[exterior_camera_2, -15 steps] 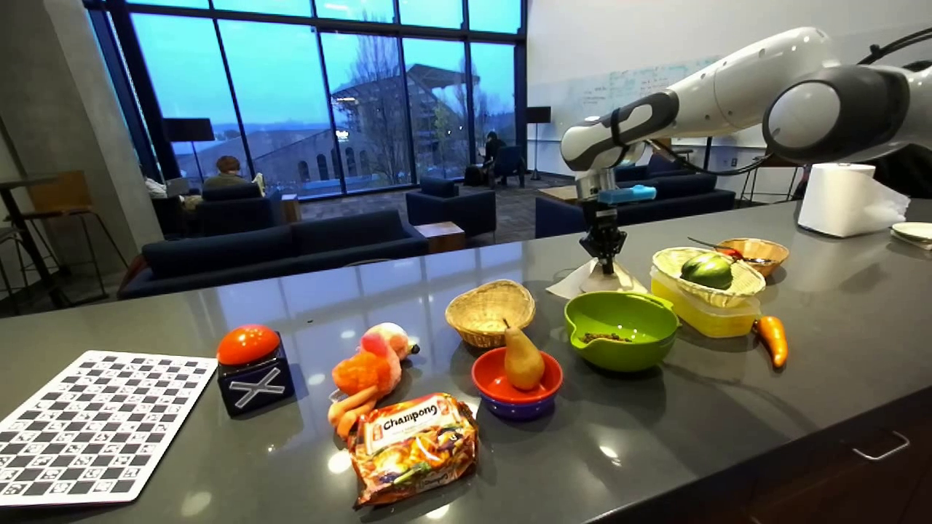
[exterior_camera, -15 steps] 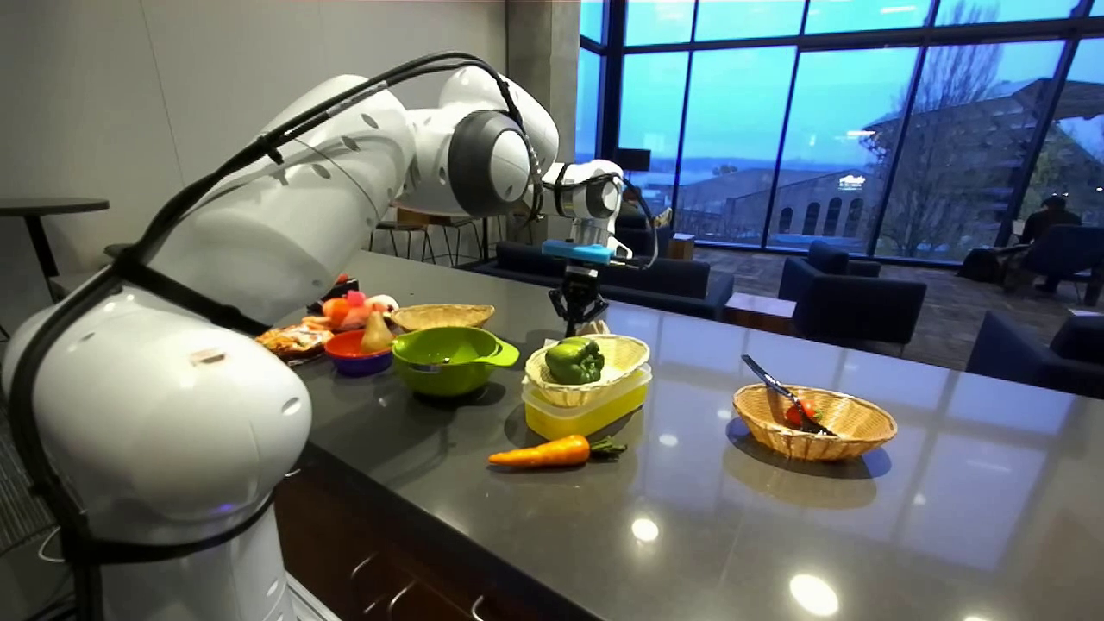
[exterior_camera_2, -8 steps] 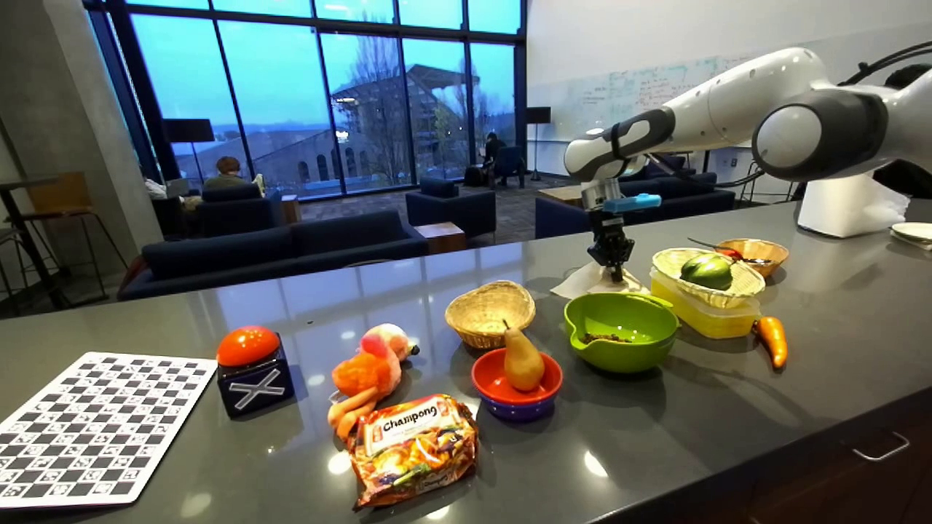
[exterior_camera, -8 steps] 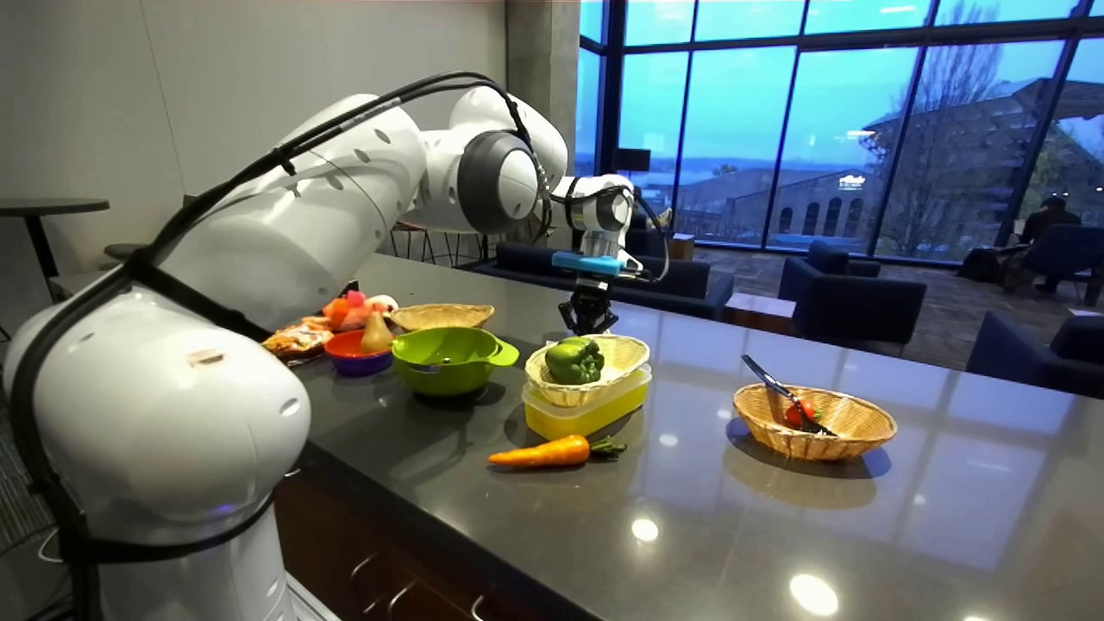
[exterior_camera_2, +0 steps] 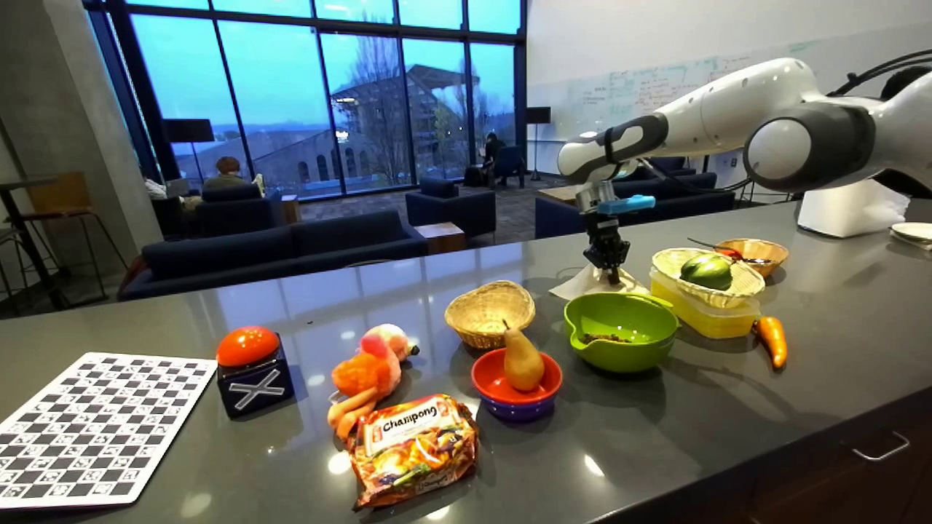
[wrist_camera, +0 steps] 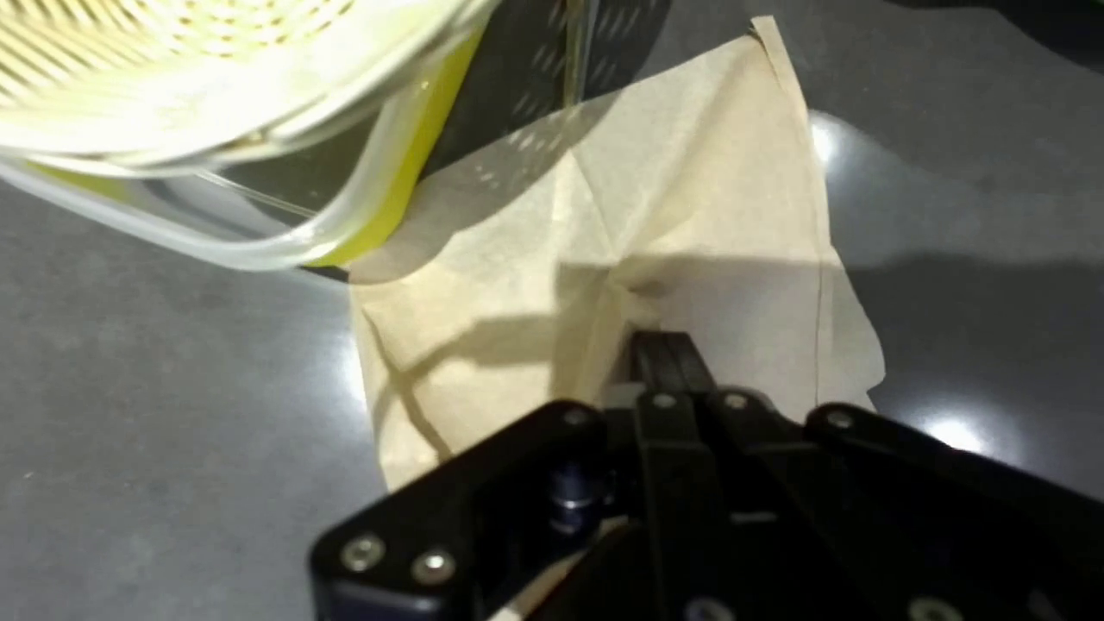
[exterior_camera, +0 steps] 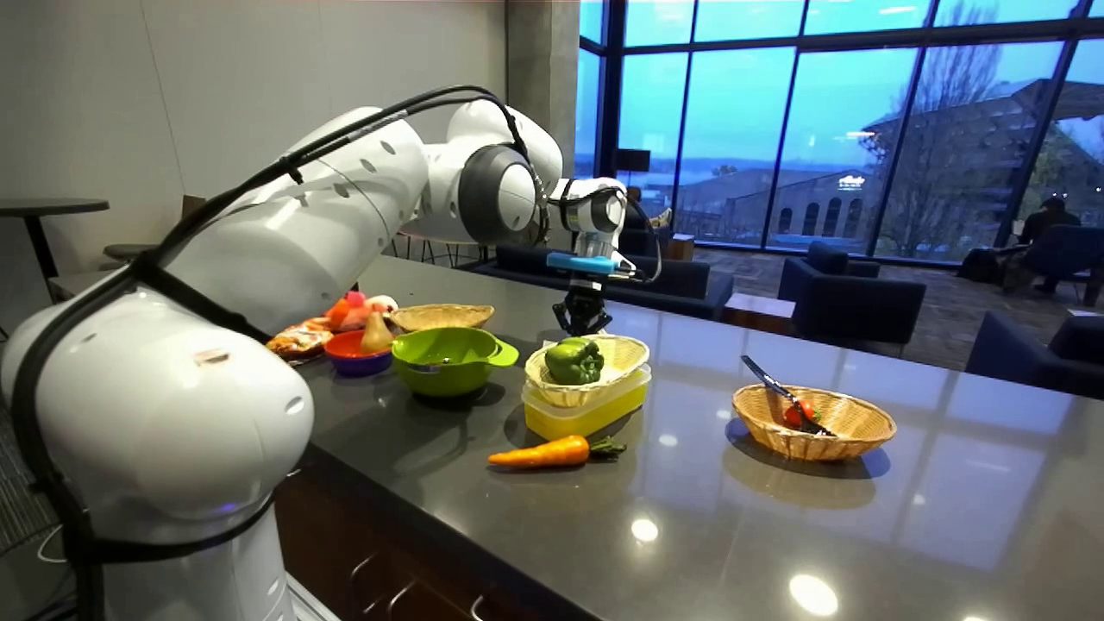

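My gripper (wrist_camera: 666, 338) has its fingers together, with their tips at a crumpled fold of a beige paper napkin (wrist_camera: 733, 198). Creases converge at the tips, and the napkin seems pinched there; the contact itself is partly hidden. In an exterior view the napkin (exterior_camera_2: 575, 285) lies on the dark counter under the gripper (exterior_camera_2: 613, 279), its middle raised. A yellow container (wrist_camera: 405, 190) touches the napkin's edge; a pale woven basket (wrist_camera: 259, 129) sits on it. A green pepper (exterior_camera: 575, 360) lies in that basket. A green bowl (exterior_camera_2: 619, 356) stands close by.
A carrot (exterior_camera: 552, 453) lies before the container. A wicker basket (exterior_camera: 798, 446) holds a red item and a dark utensil. A second wicker basket (exterior_camera_2: 477, 331), a red bowl (exterior_camera_2: 489, 380) with a pear (exterior_camera_2: 523, 360), a noodle packet (exterior_camera_2: 415, 451) and a plush toy (exterior_camera_2: 368, 371) stand nearby.
The arm has come down slightly. In an exterior view the gripper has moved a little right, then slightly back left, and the napkin's edge has shifted with it.
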Tool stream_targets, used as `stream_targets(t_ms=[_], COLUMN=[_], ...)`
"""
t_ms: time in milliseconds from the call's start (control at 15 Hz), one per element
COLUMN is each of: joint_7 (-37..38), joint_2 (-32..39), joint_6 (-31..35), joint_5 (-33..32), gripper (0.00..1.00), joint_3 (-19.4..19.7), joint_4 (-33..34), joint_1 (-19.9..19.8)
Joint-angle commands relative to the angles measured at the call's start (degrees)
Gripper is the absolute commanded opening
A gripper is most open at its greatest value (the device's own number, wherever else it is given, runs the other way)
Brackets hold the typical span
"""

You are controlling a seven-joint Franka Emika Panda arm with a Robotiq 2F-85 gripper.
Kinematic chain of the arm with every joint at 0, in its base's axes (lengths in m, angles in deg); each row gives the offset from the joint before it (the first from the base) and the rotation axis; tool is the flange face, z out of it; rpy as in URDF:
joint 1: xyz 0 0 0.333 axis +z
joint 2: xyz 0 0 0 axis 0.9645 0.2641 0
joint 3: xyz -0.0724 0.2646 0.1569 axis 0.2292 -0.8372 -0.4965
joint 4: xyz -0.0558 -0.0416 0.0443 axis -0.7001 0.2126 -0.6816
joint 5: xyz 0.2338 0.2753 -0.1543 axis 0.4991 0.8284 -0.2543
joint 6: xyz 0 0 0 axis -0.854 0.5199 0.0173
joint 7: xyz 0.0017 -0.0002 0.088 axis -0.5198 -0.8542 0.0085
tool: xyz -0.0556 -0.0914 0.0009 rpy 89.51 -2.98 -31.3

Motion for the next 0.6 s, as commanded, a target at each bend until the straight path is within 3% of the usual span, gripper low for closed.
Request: stream_targets(t_ms=[0, 533], joint_7=[0.23, -0.24], joint_2=[1.3, 4.26], joint_6=[-2.47, -3.66], joint_5=[-2.03, -7.7], gripper=[0.0, 0.0], joint_3=[0.26, 0.95], joint_4=[3.73, 4.73], joint_1=[2.8, 9.63])
